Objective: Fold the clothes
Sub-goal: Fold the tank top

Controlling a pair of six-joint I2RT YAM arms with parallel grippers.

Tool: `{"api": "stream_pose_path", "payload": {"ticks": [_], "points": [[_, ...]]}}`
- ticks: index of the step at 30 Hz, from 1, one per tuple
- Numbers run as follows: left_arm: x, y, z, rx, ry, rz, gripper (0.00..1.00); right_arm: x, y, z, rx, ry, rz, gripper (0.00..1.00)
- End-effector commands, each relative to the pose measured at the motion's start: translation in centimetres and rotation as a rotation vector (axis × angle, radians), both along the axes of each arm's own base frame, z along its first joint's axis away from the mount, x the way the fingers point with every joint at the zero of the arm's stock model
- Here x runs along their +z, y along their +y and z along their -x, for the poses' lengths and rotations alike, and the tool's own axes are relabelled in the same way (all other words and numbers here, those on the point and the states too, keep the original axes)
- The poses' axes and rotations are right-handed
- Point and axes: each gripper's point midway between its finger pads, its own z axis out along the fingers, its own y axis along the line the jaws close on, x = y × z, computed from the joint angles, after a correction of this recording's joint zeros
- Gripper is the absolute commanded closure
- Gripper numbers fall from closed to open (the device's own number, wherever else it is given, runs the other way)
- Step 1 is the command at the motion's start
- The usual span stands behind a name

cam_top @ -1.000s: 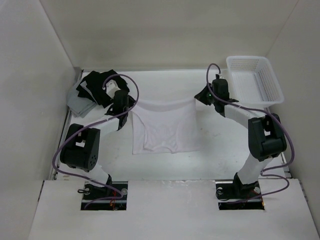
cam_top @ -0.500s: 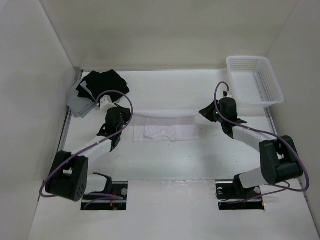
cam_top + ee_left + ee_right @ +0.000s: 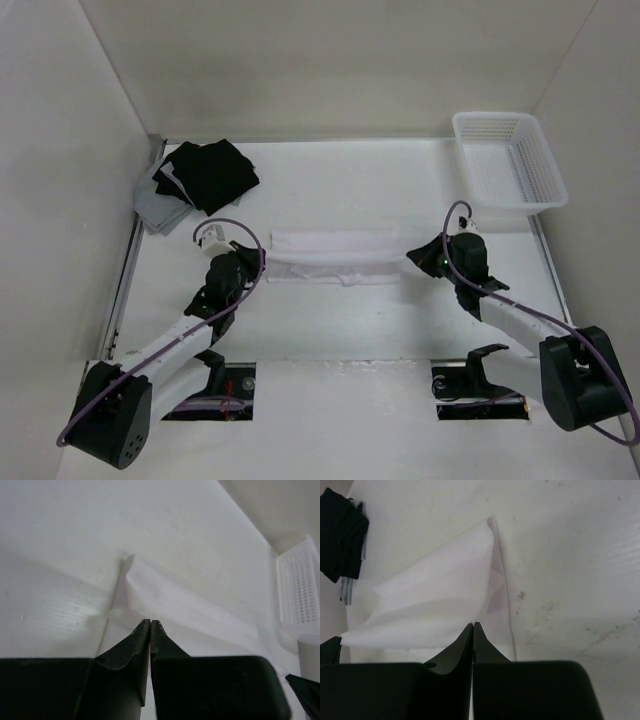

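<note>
The clothes [image 3: 335,245], a plain white garment, are still being folded across the middle of the table, one edge held up off it. My left gripper [image 3: 262,263] sits at that edge's left end and my right gripper [image 3: 412,256] at its right end. In the left wrist view the left gripper [image 3: 150,621] is shut, with the white fabric [image 3: 190,610] running away from its tips. The right wrist view has the right gripper [image 3: 473,624] shut too, and a raised fold of the clothes [image 3: 430,605] meets its tips.
A white plastic basket [image 3: 510,160] stands at the back right, also seen in the left wrist view [image 3: 300,585]. Black garments [image 3: 205,172] lie on a grey cloth [image 3: 155,212] at the back left. White walls enclose the table on three sides.
Both arms have swung from the far side toward the near edge, carrying the garment's far edge over itself. The spread garment is now partly folded.
</note>
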Motion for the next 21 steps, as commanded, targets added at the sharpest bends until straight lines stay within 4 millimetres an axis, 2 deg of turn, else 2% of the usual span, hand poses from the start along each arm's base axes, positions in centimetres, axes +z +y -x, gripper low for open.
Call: {"api": "stream_pose_path", "payload": {"ticks": [1, 10, 14, 16, 18, 21], "points": [[-1.4, -0.3, 1.3, -0.007, 0.019, 0.018, 0.98, -0.2, 0.4, 0.8, 0.0, -0.01, -0.025, 0.99], [-3.5, 0.1, 2.3, -0.007, 0.072, -0.006, 0.95, -2.8, 1.1, 4.6, 0.009, 0.076, -0.029, 0.96], [-4.1, 0.7, 2.4, 0.014, 0.085, 0.001, 0.83, -4.4, 0.9, 5.8, -0.003, 0.121, -0.02, 0.83], [-3.2, 1.4, 2.2, 0.04, 0.055, 0.015, 0.76, -4.0, 1.2, 6.0, 0.01, 0.115, -0.019, 0.76], [-1.6, 2.0, 1.9, 0.062, 0.02, 0.022, 0.76, -2.7, 1.7, 6.0, 0.028, 0.083, -0.002, 0.73], [1.4, 1.5, 1.3, 0.049, -0.037, 0.032, 0.78, 0.1, 0.7, 5.2, 0.0, 0.01, 0.083, 0.71]]}}
